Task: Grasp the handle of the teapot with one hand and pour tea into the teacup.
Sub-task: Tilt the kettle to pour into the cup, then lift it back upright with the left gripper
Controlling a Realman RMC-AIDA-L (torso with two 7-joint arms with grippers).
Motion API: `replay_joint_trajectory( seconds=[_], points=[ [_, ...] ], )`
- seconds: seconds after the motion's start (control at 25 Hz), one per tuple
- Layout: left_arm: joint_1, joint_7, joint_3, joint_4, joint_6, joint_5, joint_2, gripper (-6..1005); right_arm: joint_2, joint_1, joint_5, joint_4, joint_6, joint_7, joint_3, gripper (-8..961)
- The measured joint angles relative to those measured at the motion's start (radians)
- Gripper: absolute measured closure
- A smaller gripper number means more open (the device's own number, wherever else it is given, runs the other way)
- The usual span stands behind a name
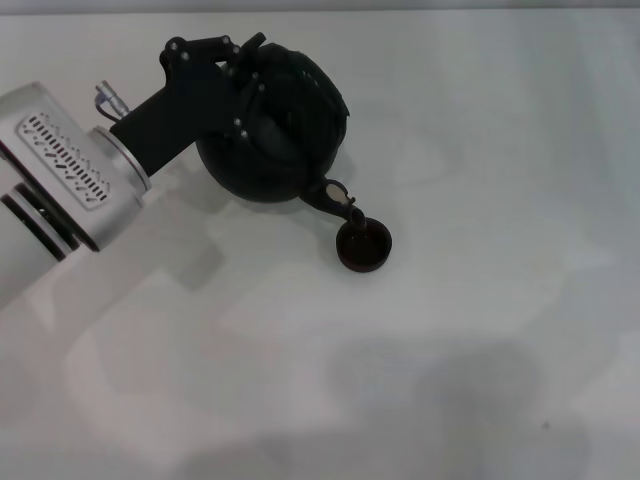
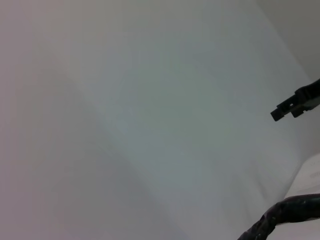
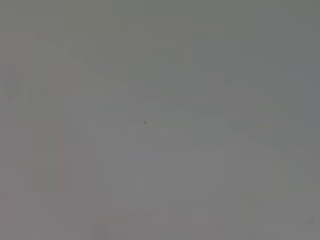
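The large round black teapot [image 1: 290, 130] is held up and tilted, its short spout [image 1: 335, 195] pointing down right above the small black teacup [image 1: 363, 247]. The teacup stands on the white table [image 1: 480, 330], its inside dark. My left gripper [image 1: 240, 68] reaches in from the left and is shut on the handle at the teapot's top. In the head view the gripper body mostly covers the handle. A piece of the black wrapped handle [image 2: 287, 210] shows in the left wrist view, with one black fingertip [image 2: 295, 105] beside it. My right gripper is out of view.
The white table spreads all around the teapot and teacup. A faint dark shadow lies on it at the front right [image 1: 450, 390]. The right wrist view shows only a plain grey surface.
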Motion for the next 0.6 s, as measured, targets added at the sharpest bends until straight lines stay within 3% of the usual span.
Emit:
replay_joint_trajectory(
  seconds=[0.6],
  points=[
    [0.000, 0.099, 0.000, 0.016, 0.000, 0.019, -0.003, 900, 0.000, 0.000, 0.000, 0.001, -0.001, 0.001, 0.000, 111]
  ],
)
